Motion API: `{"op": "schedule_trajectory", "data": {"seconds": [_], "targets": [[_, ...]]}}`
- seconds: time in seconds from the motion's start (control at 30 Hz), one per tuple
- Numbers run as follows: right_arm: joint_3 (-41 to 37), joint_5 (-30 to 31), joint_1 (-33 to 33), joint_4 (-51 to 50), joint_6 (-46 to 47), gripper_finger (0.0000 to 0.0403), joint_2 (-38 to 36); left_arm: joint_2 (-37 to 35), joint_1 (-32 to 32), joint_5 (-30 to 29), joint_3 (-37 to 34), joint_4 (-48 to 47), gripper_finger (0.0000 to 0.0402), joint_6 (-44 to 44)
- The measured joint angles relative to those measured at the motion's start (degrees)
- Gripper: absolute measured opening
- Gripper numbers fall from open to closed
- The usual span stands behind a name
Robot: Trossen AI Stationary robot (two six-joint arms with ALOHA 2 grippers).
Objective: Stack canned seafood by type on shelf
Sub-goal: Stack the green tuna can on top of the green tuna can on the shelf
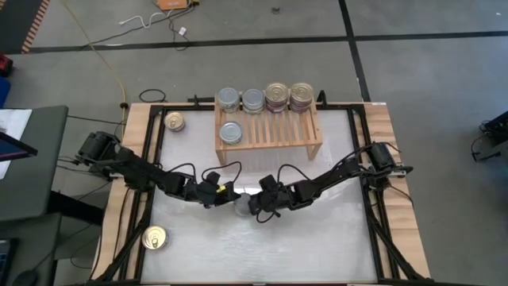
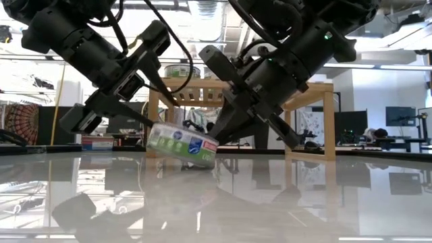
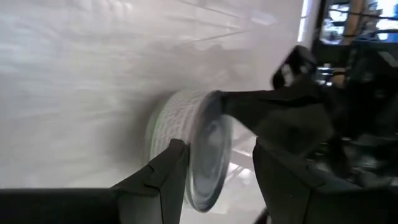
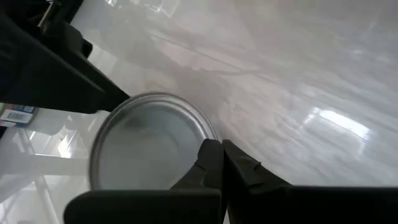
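Silver-topped tin (image 2: 182, 144) tilted at mid-worktop (image 1: 317, 238), one edge raised, gripped between left gripper (image 1: 223, 191) fingers (image 3: 163, 174). Right gripper (image 1: 255, 208) fingers (image 4: 214, 163) closed, empty, tips against tin's rim. Shelf (image 1: 270, 131) behind, carrying five tins; two gold-lidded tins on worktop's left side.

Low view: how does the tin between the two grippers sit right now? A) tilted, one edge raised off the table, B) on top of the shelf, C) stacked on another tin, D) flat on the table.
A: in the low view the tin leans, its left edge lifted between the fingers of the left gripper, while its lower right edge is down at the table.
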Motion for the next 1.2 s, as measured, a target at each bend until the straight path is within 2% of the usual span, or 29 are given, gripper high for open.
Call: {"op": "schedule_trajectory", "data": {"seconds": [0.2, 0.37, 0.5, 0.57, 0.7, 0.83, 1.1, 1.2], "targets": [[0.06, -0.04, 0.30, -1.61, -0.14, 0.0022, -0.04, 0.00, -0.07, -0.50, 0.11, -0.29, 0.0172, 1.25], [0.13, -0.02, 0.95, -1.48, -1.33, 0.0022, -0.08, 0.00, -0.93, 2.73, 0.11, -3.97, 0.0172, -2.77], [0.13, -0.07, 1.21, -1.63, -1.49, 0.0022, -0.13, 0.00, -3.96, 4.62, 0.11, -4.40, 0.0172, -6.37], [0.13, -0.05, 1.32, -1.66, -1.53, 0.0022, -0.13, 0.00, -6.31, 3.45, 0.11, -5.25, 0.0172, -9.98], [0.13, -0.20, 1.34, -1.69, -1.68, 0.0022, -0.15, 0.00, -11.27, -3.15, 0.11, -7.85, 0.0172, -18.50], [0.13, -0.23, 1.25, -1.72, -1.68, 0.0022, -0.15, 0.68, -13.35, -8.35, 0.11, -8.18, 0.0172, -23.25], [0.13, -0.37, 1.25, -2.00, -2.33, 0.0022, -0.19, 11.75, -13.05, -10.67, 2.00, 4.88, 0.0172, -24.15], [0.13, -0.91, 1.25, -2.29, -2.38, 0.0022, -0.37, 14.64, -13.03, -13.38, 2.60, 11.09, 0.0172, -24.96]]}}
